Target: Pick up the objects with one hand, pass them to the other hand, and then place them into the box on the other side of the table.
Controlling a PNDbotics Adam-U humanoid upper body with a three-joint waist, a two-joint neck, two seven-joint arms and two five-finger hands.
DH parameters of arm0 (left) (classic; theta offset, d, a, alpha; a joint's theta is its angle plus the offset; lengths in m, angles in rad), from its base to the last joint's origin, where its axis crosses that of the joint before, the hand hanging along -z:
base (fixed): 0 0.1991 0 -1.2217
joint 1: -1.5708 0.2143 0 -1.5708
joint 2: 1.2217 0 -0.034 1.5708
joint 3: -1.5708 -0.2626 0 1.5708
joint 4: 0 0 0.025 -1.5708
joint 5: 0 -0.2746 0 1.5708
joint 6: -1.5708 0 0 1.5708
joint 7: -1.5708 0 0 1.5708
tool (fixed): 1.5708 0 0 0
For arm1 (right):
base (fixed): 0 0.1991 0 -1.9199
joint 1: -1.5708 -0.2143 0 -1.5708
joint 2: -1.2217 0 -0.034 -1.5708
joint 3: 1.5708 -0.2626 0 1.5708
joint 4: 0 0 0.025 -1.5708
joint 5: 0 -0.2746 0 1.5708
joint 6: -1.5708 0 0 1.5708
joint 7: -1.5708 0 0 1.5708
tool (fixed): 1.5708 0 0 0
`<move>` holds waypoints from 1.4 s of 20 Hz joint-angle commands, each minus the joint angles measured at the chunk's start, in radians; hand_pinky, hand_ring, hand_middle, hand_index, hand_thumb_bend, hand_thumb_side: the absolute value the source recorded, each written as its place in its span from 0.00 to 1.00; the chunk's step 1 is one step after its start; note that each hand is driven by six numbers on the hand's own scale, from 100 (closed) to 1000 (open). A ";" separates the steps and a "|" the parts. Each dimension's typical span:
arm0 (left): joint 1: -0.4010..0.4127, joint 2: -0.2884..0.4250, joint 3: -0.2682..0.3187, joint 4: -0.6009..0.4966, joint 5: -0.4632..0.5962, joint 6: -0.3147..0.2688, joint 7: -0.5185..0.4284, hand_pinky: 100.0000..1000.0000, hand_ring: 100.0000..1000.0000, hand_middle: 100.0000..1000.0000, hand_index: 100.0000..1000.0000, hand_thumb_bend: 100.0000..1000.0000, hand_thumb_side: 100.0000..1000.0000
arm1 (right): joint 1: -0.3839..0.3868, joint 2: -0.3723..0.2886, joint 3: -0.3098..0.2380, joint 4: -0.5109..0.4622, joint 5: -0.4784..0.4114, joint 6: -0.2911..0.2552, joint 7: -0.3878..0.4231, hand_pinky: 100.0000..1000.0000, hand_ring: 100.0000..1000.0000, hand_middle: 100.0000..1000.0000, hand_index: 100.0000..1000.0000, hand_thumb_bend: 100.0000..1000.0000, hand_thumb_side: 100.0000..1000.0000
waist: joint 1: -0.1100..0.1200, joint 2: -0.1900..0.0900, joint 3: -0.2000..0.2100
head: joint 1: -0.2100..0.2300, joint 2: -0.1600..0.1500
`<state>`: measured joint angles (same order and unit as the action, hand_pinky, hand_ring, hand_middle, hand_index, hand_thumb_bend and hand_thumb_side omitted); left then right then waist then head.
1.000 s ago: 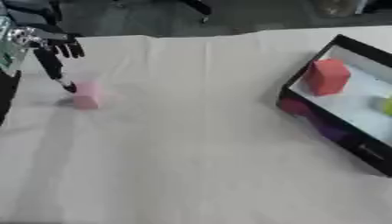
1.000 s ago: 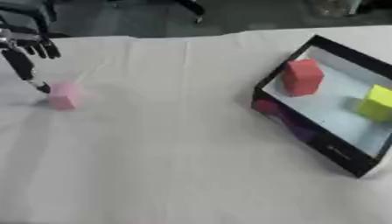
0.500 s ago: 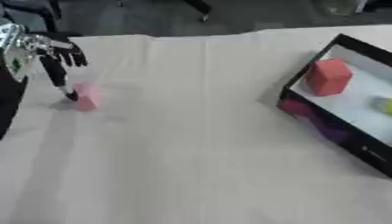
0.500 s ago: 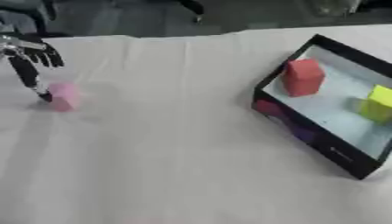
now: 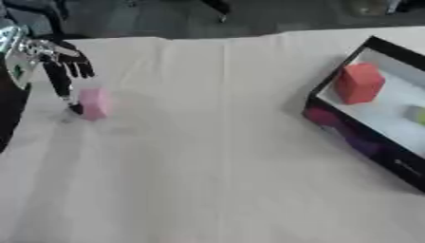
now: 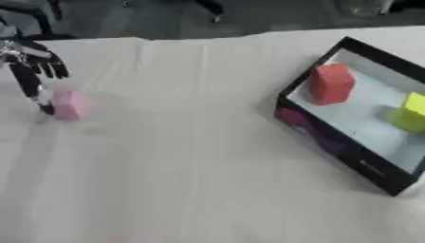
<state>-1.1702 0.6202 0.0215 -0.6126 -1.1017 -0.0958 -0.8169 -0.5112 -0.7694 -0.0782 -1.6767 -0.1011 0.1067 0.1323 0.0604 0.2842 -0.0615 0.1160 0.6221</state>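
A small pink block [image 5: 94, 103] lies on the white cloth at the left. My left hand [image 5: 60, 64] hangs just above and left of it, one long finger pointing down to touch the block's left side while the other fingers stay spread open. Nothing is held. At the right stands the black-rimmed box [image 6: 338, 147] with a pale floor; a red block [image 6: 330, 83] and a yellow-green block [image 6: 410, 112] sit inside. My right hand shows in neither view.
The white cloth [image 5: 216, 161] covers the table, with wide bare room between the pink block and the box. Dark floor and chair legs [image 5: 217, 6] lie beyond the far edge.
The left hand has come slightly down and right, staying against the pink block's left side. The block and the box have kept their places.
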 commanded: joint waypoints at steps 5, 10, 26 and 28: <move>-0.006 0.042 0.027 0.010 -0.056 0.022 0.032 0.90 0.85 0.76 0.81 0.69 0.00 | -0.016 -0.018 -0.006 -0.019 0.012 -0.001 0.000 0.97 1.00 0.88 0.97 0.00 0.48 | 0.013 0.009 -0.008 | 0.017 -0.019; 0.002 0.040 0.034 0.016 -0.048 0.027 0.063 0.89 0.84 0.75 0.80 0.67 0.00 | -0.014 -0.014 -0.007 -0.020 0.018 -0.001 0.000 0.97 1.00 0.88 0.97 0.00 0.48 | 0.013 0.015 -0.013 | 0.023 -0.023; 0.006 0.030 0.027 0.037 -0.028 0.037 0.049 0.83 0.77 0.65 0.54 0.52 0.00 | -0.009 -0.009 -0.013 -0.018 0.017 0.000 0.000 0.98 1.00 0.89 0.97 0.00 0.48 | 0.012 0.015 -0.019 | 0.031 -0.016; 0.005 0.030 0.027 0.035 -0.030 0.042 0.054 0.83 0.76 0.65 0.53 0.47 0.00 | -0.006 -0.009 -0.014 -0.017 0.015 0.000 -0.001 0.98 1.00 0.89 0.97 0.00 0.47 | 0.011 0.013 -0.018 | 0.032 -0.014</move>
<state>-1.1472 0.6230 0.0460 -0.5690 -1.1276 -0.0589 -0.7633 -0.5094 -0.7532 -0.0780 -1.6773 -0.0842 0.1065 0.1324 0.0647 0.3093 -0.0801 0.1436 0.6127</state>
